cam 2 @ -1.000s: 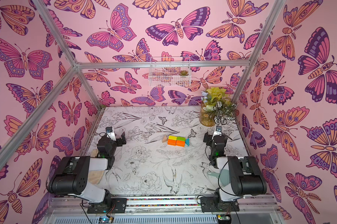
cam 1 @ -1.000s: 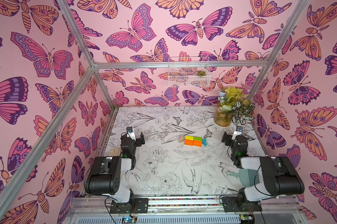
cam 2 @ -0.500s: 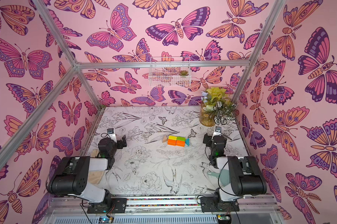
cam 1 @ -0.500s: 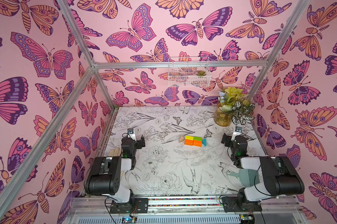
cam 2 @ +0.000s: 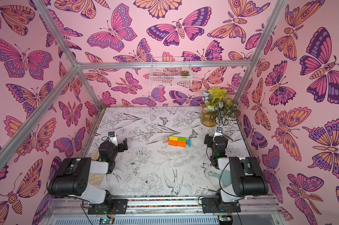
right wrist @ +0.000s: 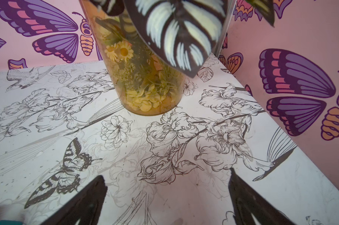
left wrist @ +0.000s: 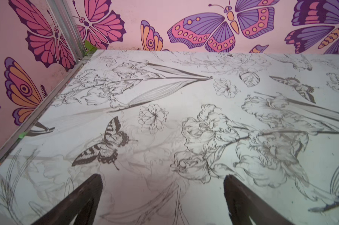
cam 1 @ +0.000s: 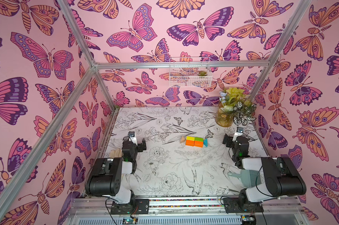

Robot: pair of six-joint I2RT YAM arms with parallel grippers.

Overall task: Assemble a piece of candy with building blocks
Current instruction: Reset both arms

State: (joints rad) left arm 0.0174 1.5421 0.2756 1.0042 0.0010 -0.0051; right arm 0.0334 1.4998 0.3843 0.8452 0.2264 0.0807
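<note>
Orange, yellow and green building blocks (cam 2: 173,143) lie pressed into a rectangle mid-worktop (cam 1: 164,171), a tan triangle (cam 1: 182,139) touching one end and a teal triangle (cam 1: 205,142) the other: the piece of candy (cam 1: 194,141). The left pincer (left wrist: 162,176) and right pincer (right wrist: 167,173) are released, spread wide, gripping nothing, well apart from it on either side. A glass vase (right wrist: 145,87) stands near the right one.

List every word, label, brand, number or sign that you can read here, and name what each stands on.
No text can be read anywhere.
The piece of candy: plain coloured blocks, no print.
The table and walls: only drawn butterflies, flowers and birds.
The vase and wire basket: no label seen.
The circuit boards by the front rail: any print is too small to read.
</note>
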